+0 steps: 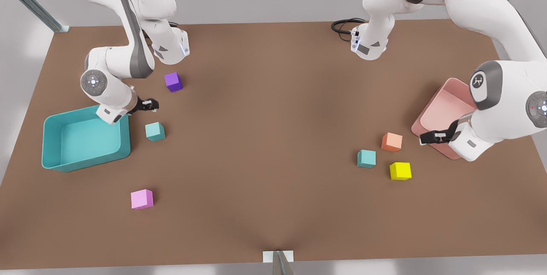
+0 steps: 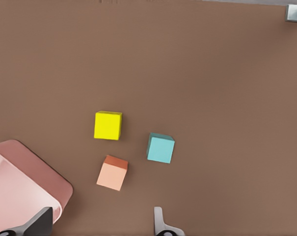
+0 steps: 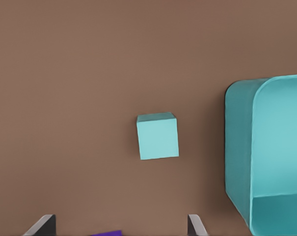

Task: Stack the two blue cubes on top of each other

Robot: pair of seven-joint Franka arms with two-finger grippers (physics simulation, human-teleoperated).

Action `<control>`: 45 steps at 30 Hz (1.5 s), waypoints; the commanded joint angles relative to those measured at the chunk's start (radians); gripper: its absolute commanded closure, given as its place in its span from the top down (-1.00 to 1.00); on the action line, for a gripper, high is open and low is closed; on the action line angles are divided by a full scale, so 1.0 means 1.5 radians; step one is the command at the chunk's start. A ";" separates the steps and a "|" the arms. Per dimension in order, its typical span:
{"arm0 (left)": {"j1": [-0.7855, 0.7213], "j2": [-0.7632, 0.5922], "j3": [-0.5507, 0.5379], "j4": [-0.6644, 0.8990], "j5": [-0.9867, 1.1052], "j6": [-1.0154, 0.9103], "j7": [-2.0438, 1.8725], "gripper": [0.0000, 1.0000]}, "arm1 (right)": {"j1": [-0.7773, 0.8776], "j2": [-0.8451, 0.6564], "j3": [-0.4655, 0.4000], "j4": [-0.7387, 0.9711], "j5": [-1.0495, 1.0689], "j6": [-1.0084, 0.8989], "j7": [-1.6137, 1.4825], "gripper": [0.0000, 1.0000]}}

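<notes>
Both blue cubes sit on the brown table (image 1: 273,138), well apart. One blue cube (image 1: 154,131) lies left of centre in the front view, just beside the teal bin (image 1: 55,147); the other blue cube (image 1: 366,158) lies at right, grouped near the orange cube (image 1: 392,141) and yellow cube (image 1: 400,171). Right gripper (image 1: 150,104) hangs above and near the left-hand cube (image 3: 157,135), fingers apart, empty, probably lined up for a descent. Left gripper (image 1: 429,137) hovers over the pink bin's (image 1: 444,108) edge, fingers spread, nothing held; the right-hand cube (image 2: 160,148) lies ahead of it. No stack yet.
</notes>
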 commanded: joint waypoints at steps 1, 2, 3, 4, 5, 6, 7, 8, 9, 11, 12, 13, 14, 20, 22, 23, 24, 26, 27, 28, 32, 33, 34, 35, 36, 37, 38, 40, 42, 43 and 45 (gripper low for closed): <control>0.013 -0.001 0.000 0.001 -0.002 0.003 0.003 1.00 | -0.003 0.018 0.002 -0.015 0.002 0.113 0.027 1.00; 0.032 -0.001 -0.002 0.001 -0.007 0.004 0.004 1.00 | -0.004 0.029 0.002 -0.016 0.002 0.131 0.028 1.00; 0.050 -0.001 -0.001 -0.001 -0.026 0.004 0.004 1.00 | -0.005 0.029 0.002 -0.022 0.002 0.137 0.024 1.00; 0.053 -0.001 -0.001 -0.001 -0.029 0.004 0.005 1.00 | -0.005 0.028 0.001 -0.030 0.002 0.138 0.021 1.00; 0.052 -0.001 -0.002 -0.001 -0.029 0.005 0.004 1.00 | -0.005 0.028 0.001 -0.045 0.002 0.156 0.021 1.00; 0.049 -0.001 -0.002 -0.001 -0.029 0.005 0.004 1.00 | -0.006 0.029 0.001 -0.061 0.002 0.180 0.021 1.00; 0.050 -0.001 -0.002 -0.001 -0.029 0.005 0.004 1.00 | -0.013 0.029 0.000 -0.065 0.002 0.182 0.017 1.00; 0.048 0.000 -0.002 -0.001 -0.028 0.005 0.004 1.00 | -0.014 0.029 0.000 -0.073 0.002 0.190 0.015 1.00; 0.040 0.000 -0.004 -0.002 -0.026 0.004 0.001 1.00 | -0.014 0.042 -0.001 -0.084 0.001 0.218 0.012 1.00; 0.030 0.000 -0.006 -0.002 -0.025 0.003 -0.001 1.00 | -0.021 0.063 -0.001 -0.093 0.001 0.253 -0.002 1.00; 0.023 0.001 -0.006 -0.002 -0.025 0.003 -0.004 1.00 | -0.021 0.072 -0.001 -0.097 0.002 0.268 -0.002 1.00; 0.009 0.005 -0.006 -0.001 -0.022 0.006 -0.007 1.00 | -0.021 0.090 -0.003 -0.099 0.002 0.289 -0.002 1.00; 0.008 0.005 -0.005 -0.001 -0.022 0.006 -0.007 1.00 | -0.022 0.097 -0.009 -0.102 0.001 0.303 -0.003 1.00; 0.013 0.005 -0.005 -0.001 -0.022 0.004 -0.006 1.00 | -0.027 0.142 -0.045 -0.101 0.001 0.362 -0.068 1.00; 0.013 0.005 -0.005 -0.001 -0.022 0.004 -0.006 1.00 | -0.026 0.162 -0.044 -0.101 0.001 0.384 -0.068 1.00; 0.013 0.005 -0.005 -0.001 -0.022 0.004 -0.006 1.00 | -0.026 0.172 -0.044 -0.101 0.001 0.397 -0.068 1.00; 0.013 0.005 -0.004 -0.001 -0.020 0.004 -0.006 1.00 | -0.026 0.181 -0.044 -0.100 0.001 0.409 -0.068 1.00; 0.013 0.005 -0.004 -0.001 -0.020 0.003 -0.006 1.00 | -0.024 0.188 -0.043 -0.098 0.001 0.416 -0.067 1.00; 0.013 0.005 -0.004 -0.002 -0.020 0.003 -0.006 1.00 | -0.024 0.194 -0.043 -0.097 0.001 0.417 -0.068 1.00; 0.013 0.005 -0.004 -0.002 -0.020 0.002 -0.006 1.00 | -0.024 0.195 -0.043 -0.097 0.001 0.418 -0.068 1.00; 0.014 0.005 -0.004 -0.002 -0.020 0.002 -0.006 1.00 | -0.022 0.202 -0.043 -0.096 -0.001 0.419 -0.069 1.00; 0.014 0.005 -0.004 -0.002 -0.020 0.002 -0.006 1.00 | -0.022 0.204 -0.043 -0.094 -0.004 0.419 -0.070 1.00; 0.015 0.005 -0.004 -0.002 -0.020 0.002 -0.006 1.00 | -0.021 0.208 -0.044 -0.094 -0.006 0.432 -0.070 1.00; 0.015 0.005 -0.004 -0.002 -0.020 0.002 -0.006 1.00 | -0.021 0.217 -0.044 -0.094 -0.006 0.445 -0.071 1.00; 0.015 0.005 -0.004 -0.002 -0.020 0.002 -0.006 1.00 | -0.022 0.217 -0.043 -0.095 -0.006 0.446 -0.071 1.00; 0.015 0.004 -0.004 -0.002 -0.020 0.002 -0.005 1.00 | -0.024 0.216 -0.044 -0.095 -0.006 0.445 -0.092 1.00; 0.016 0.005 -0.004 -0.002 -0.020 0.002 -0.005 1.00 | -0.024 0.215 -0.044 -0.096 -0.006 0.443 -0.093 1.00; 0.016 0.005 -0.004 -0.001 -0.020 0.002 -0.005 1.00 | -0.024 0.212 -0.043 -0.097 -0.006 0.440 -0.092 1.00; 0.016 0.005 -0.003 -0.002 -0.020 0.001 -0.005 1.00 | -0.024 0.214 -0.043 -0.098 -0.006 0.440 -0.093 1.00; 0.016 0.005 -0.004 -0.002 -0.020 0.001 -0.005 1.00 | -0.023 0.215 -0.043 -0.099 -0.006 0.440 -0.093 1.00; 0.016 0.005 -0.003 -0.002 -0.020 0.001 -0.005 1.00 | -0.023 0.215 -0.043 -0.101 -0.006 0.439 -0.093 1.00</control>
